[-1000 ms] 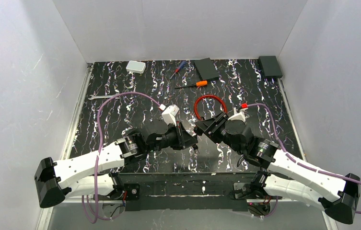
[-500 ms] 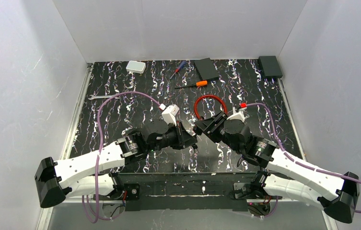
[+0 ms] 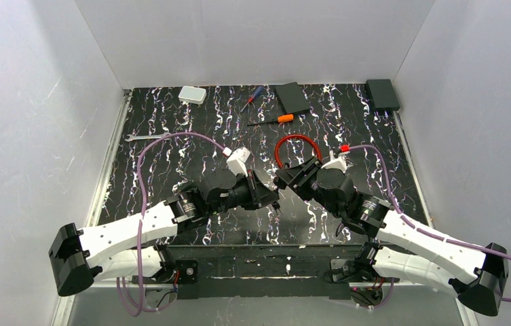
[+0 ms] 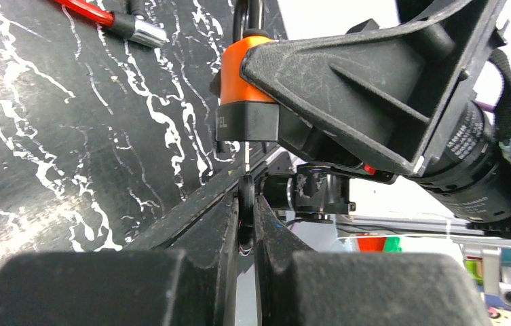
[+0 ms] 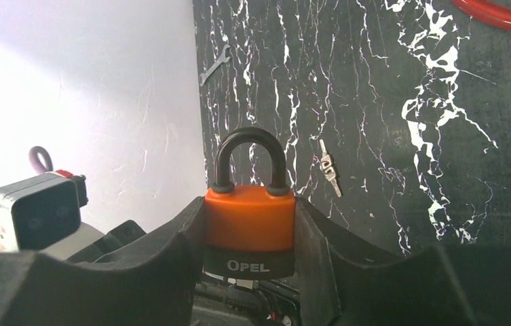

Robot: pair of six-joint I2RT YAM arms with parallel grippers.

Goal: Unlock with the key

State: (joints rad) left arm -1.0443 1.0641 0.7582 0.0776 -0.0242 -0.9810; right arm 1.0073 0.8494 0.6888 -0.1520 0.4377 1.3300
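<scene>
An orange-and-black padlock [image 5: 249, 227] marked OPEL sits upright with my right gripper [image 5: 249, 234] shut on its sides. Both legs of its black shackle [image 5: 249, 142] are seated in the body. The key [image 4: 246, 204] has a dark head, seen edge-on and pinched in my left gripper [image 4: 246, 197]. Its thin silvery blade [image 4: 247, 153] runs up into the underside of the padlock [image 4: 245, 88]. In the top view the left gripper [image 3: 269, 195] and the right gripper [image 3: 285, 178] meet tip to tip above the mat's middle. The padlock is mostly hidden there.
A red cable loop [image 3: 295, 146] lies just behind the grippers. Farther back are an orange-handled screwdriver [image 3: 274, 119], a small screwdriver [image 3: 251, 99], a white box [image 3: 192, 94], a dark flat pad [image 3: 292, 97] and a black box [image 3: 382, 94]. A wrench [image 3: 140, 137] lies left; spare keys [image 5: 329, 175] lie on the mat.
The left wrist has turned and shifted slightly, and the right gripper has edged a little to the left. Both grips are unchanged.
</scene>
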